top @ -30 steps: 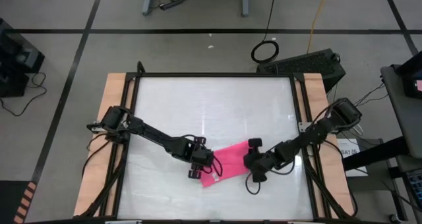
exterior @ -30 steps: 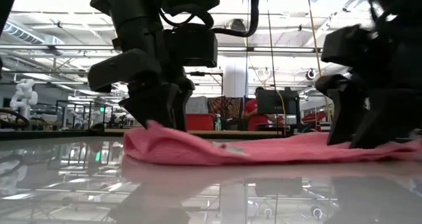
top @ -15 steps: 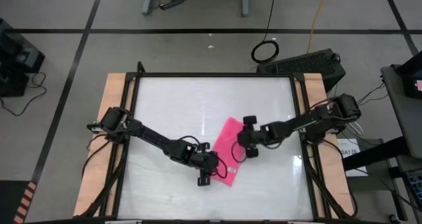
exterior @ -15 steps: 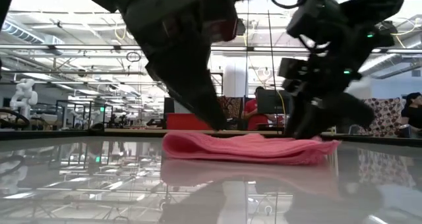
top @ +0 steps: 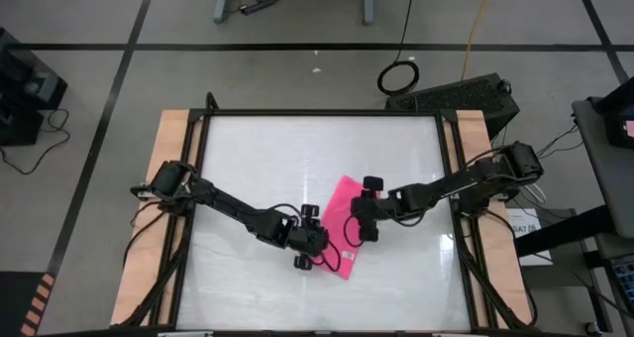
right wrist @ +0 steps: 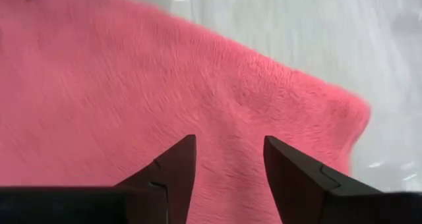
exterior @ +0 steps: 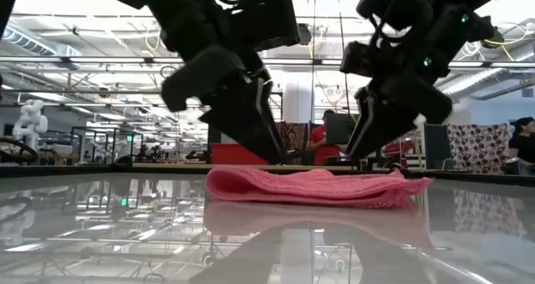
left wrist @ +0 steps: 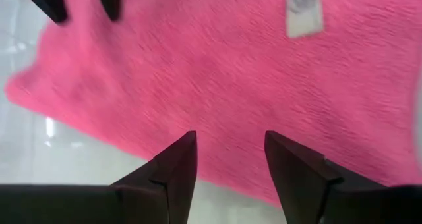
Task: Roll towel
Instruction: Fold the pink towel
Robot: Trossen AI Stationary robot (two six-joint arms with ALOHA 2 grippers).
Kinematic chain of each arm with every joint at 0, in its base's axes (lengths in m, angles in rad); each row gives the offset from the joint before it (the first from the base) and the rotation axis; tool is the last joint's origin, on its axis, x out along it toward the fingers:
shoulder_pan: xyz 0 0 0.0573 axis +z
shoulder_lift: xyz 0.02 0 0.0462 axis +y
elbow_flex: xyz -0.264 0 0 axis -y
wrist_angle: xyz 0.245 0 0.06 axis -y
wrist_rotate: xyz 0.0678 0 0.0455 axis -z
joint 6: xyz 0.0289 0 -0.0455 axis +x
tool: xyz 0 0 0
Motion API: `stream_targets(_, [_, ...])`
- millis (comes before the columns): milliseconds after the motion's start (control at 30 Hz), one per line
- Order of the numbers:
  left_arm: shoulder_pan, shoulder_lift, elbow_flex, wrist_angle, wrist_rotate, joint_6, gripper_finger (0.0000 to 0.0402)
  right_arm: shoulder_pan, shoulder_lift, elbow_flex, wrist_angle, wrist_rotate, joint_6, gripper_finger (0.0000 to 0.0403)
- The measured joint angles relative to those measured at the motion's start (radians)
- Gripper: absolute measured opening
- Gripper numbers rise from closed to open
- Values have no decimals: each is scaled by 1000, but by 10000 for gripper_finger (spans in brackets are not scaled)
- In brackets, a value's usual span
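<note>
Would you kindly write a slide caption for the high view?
Left gripper and right gripper, both open, flank the pink towel lying flat on the white table.

Parted left fingers hang over the pink towel and its white tag.

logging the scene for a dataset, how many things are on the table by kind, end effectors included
pink towel: 1, the towel lying flat on the table
end effector: 2, the left end effector open at one edge of the towel, the right end effector open at the opposite edge
white tag: 1, the tag on the towel
total: 4
</note>
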Motion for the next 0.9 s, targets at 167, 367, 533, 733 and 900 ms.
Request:
stream_targets(167, [78, 0, 0, 41, 11, 109, 184, 54, 0, 1, 14, 13, 238, 169])
stream_targets(367, [181, 18, 1, 106, 176, 187, 184, 125, 27, 1, 48, 86, 366, 169])
stream_targets(533, [221, 53, 1, 160, 276, 244, 184, 157, 110, 1, 77, 86, 418, 169])
stream_targets(733, [232, 100, 4, 131, 293, 251, 184, 172, 195, 6, 87, 112, 397, 169])
stream_targets(900, [230, 112, 9, 59, 266, 158, 184, 163, 189, 5, 83, 119, 222, 169])
